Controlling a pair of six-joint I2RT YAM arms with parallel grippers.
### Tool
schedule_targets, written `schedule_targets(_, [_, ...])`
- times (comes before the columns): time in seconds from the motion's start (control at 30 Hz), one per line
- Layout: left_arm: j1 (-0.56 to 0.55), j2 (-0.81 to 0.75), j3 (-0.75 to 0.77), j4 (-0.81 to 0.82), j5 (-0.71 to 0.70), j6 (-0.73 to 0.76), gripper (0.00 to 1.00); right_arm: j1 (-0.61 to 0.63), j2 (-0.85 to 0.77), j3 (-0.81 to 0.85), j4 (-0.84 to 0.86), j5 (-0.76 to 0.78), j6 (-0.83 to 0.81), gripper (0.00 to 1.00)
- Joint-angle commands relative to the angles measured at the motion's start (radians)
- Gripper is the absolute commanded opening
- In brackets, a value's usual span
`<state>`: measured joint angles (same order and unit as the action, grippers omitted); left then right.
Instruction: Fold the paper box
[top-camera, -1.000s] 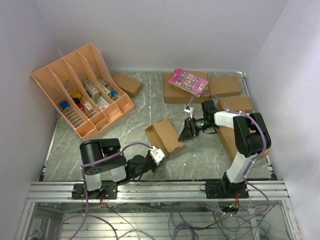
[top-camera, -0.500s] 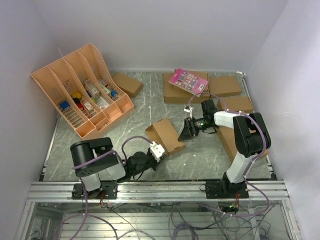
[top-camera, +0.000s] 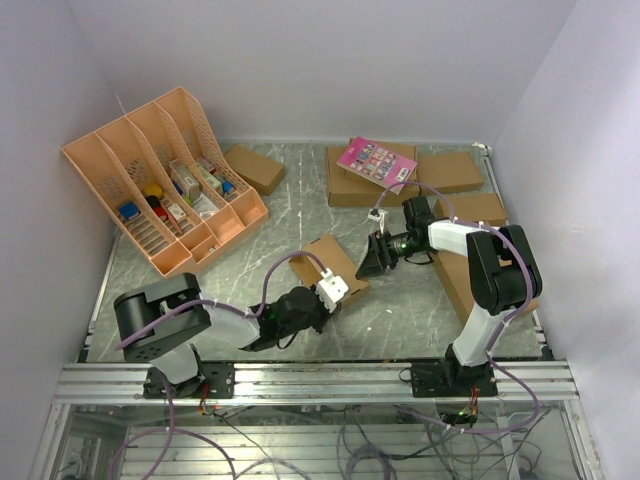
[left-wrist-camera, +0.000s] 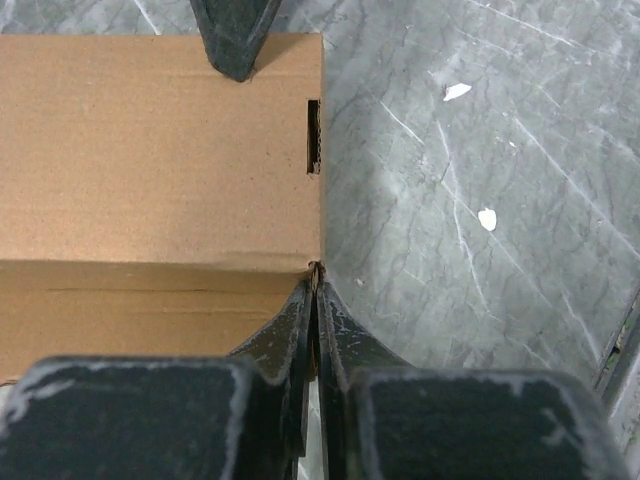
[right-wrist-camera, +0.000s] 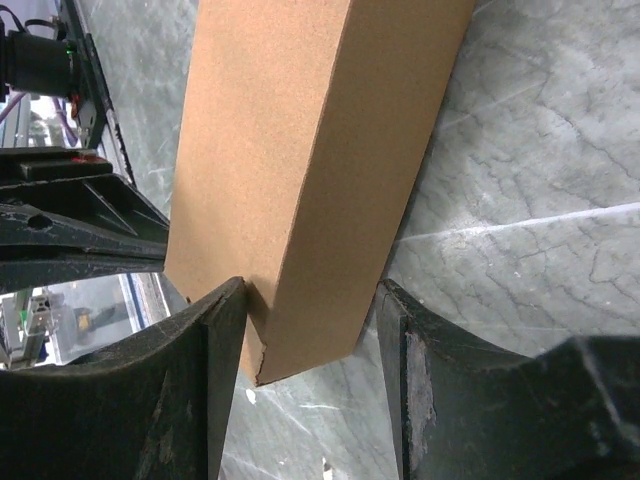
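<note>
The left claw (left-wrist-camera: 314, 292) is pinched together, its tips meeting at the near corner of the paper box (left-wrist-camera: 160, 150). The right claw (right-wrist-camera: 312, 295) is clamped across the box's other end, one finger against each side. The box lies mid-table on the grey marble table (top-camera: 410, 310), between the two arms, well apart from the orange file rack (top-camera: 160, 175) at the back left.

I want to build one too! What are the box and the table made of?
The box looks like cardboard: plain matte brown, with a rough layered edge showing at its slot. The table looks like grey marble with white veins, though it may only be a printed surface.
</note>
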<state>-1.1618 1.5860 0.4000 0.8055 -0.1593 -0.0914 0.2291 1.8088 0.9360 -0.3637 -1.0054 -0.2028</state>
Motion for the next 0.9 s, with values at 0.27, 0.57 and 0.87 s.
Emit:
schedule_targets(0.27, [0.032, -0.236, 0.099, -0.384, -0.014, -0.091, 0.54, 0.025, 0.013, -0.008, -0.021, 0.099, -0.05, 0.54])
schedule_targets(0.57, [0.225, -0.437, 0.103, -0.629, 0.041, -0.389, 0.73, 0.025, 0.017, -0.003, -0.024, 0.101, -0.052, 0.54])
schedule_targets(0.87, [0.547, -0.462, 0.013, -0.541, 0.265, -0.748, 0.91, 0.026, 0.021, -0.002, -0.027, 0.102, -0.055, 0.54])
